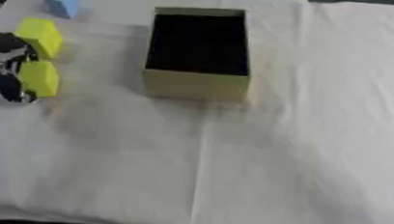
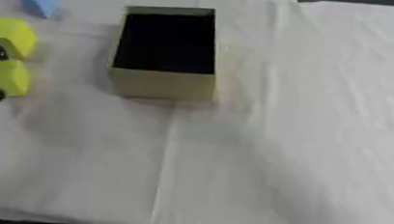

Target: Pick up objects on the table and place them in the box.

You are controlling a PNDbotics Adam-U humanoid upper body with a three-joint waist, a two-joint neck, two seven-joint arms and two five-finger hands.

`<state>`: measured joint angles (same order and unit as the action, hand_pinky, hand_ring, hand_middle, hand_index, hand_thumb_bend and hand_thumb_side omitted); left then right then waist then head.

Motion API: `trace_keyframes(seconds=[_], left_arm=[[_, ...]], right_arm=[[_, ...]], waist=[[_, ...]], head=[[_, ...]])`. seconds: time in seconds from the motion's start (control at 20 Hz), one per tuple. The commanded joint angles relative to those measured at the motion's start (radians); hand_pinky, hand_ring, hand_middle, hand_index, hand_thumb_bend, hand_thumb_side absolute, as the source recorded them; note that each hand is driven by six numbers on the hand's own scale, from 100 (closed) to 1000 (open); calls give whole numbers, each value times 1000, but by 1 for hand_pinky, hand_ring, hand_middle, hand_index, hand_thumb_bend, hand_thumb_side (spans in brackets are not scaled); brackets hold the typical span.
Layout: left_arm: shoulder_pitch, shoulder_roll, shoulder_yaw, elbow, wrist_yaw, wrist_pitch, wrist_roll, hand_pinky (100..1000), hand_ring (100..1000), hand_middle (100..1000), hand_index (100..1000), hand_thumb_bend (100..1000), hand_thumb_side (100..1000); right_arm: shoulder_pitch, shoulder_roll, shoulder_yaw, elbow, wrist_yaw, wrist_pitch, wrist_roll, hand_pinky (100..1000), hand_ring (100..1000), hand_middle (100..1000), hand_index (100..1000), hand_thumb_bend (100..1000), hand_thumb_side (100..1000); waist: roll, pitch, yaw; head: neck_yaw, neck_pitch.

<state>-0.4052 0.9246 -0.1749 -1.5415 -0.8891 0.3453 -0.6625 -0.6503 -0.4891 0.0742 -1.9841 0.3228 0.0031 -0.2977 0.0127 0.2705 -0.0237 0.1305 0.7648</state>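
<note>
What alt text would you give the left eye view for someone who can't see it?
An open box with a dark inside stands on a white-clothed table. At the left edge the robot's left hand is against the nearer of two yellow blocks, the other yellow block just beyond it. A blue block sits farther back.

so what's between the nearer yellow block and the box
Nothing: only bare white cloth lies between the nearer yellow block and the box, shown best in the left eye view.

Two yellow blocks sit at the left edge of the frame, an upper one (image 1: pixel 40 36) and a lower one (image 1: pixel 39 78). One blue block (image 1: pixel 60 2) lies upper left. One open box (image 1: pixel 196 82) stands at upper centre.
</note>
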Motion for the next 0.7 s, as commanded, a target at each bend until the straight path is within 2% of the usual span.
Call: trace_keyframes(seconds=[0.05,0.5,0.7], left_arm=[[-7,30,15,-17,8,19,15,155,418,411,544,319,100],[11,92,39,-126,65,23,-27,146,408,403,537,331,100],[-23,130,36,-212,90,0,-43,132,401,396,534,309,100]], right_arm=[[-9,-17,-9,-16,3,2,-2,813,766,513,875,100,894],[-8,-24,-9,-16,10,3,-2,814,766,515,875,100,893],[-12,-28,-7,-16,14,1,2,814,767,516,874,100,890]], waist=[[3,-19,-1],[12,-23,4],[19,-26,7]], head=[[-3,5],[-40,5],[-71,5]])
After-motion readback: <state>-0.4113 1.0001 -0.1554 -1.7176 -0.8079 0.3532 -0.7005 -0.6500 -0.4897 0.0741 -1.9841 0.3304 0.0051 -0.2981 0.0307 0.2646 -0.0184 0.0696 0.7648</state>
